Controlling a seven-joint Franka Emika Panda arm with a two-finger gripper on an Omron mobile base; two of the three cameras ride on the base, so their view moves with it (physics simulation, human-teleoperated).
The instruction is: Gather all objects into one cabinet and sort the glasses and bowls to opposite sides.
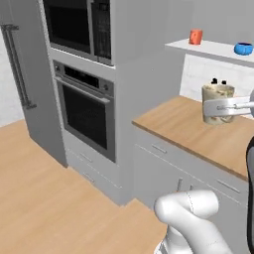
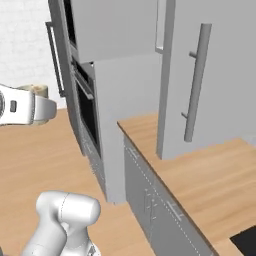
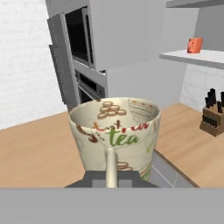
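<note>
My gripper (image 1: 212, 107) is shut on the cream mug (image 1: 217, 94), held upright in the air above the floor. In the hand view the mug (image 3: 116, 129), printed with "tea", stands right in front of the hand with its handle (image 3: 111, 166) running down between the jaws. From the right base view the gripper (image 2: 42, 111) reaches in from the left edge with the mug's rim (image 2: 38, 90) just above it. An orange cup (image 1: 196, 36) and a squat blue cup (image 1: 243, 48) stand on the long white shelf board (image 1: 213, 48). The bowl is out of view.
A built-in oven (image 1: 87, 106) and microwave (image 1: 74, 22) fill the tall grey column on the left. A knife block (image 3: 213, 116) stands on the counter below the shelf. A tall cabinet door with a long handle (image 2: 196, 82) hangs over the counter on the right.
</note>
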